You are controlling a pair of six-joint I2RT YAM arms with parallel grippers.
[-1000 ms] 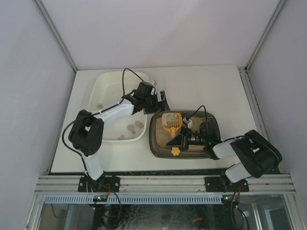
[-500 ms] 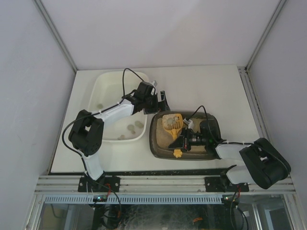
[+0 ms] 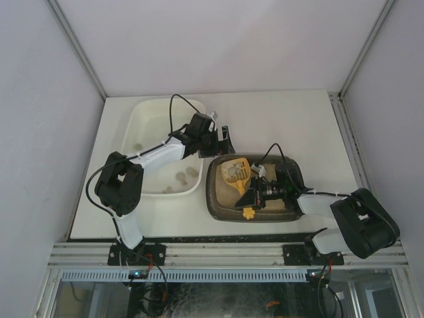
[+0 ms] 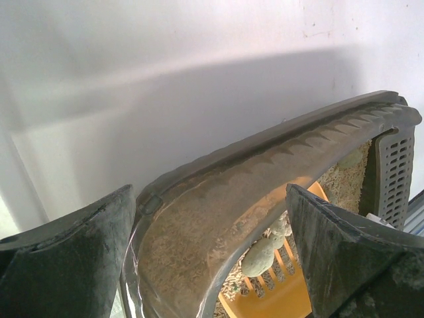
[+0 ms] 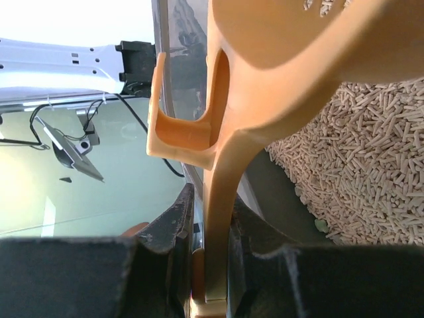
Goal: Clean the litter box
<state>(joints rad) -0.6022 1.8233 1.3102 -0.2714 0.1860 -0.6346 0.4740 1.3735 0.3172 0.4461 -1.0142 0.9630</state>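
The dark grey-brown litter box (image 3: 291, 207) with beige litter sits right of centre. My right gripper (image 3: 254, 196) reaches over it from the right and is shut on the handle of a yellow slotted scoop (image 3: 236, 170). In the right wrist view the handle (image 5: 218, 218) is pinched between the fingers, above pellet litter (image 5: 358, 165). The scoop holds grey clumps (image 4: 262, 255). My left gripper (image 3: 223, 141) is open at the box's far left corner. In the left wrist view its fingers (image 4: 66, 265) straddle the box rim (image 4: 199, 232).
A larger cream-white tub (image 3: 149, 116) stands left of the litter box and holds several grey clumps (image 3: 185, 174). The left arm reaches across it. White enclosure walls close in the back and sides. The table's near edge runs just in front of the litter box.
My right arm's elbow has swung to the right. The scoop has shifted slightly within the litter box, with its head raised a little. The left gripper has stayed at the corner.
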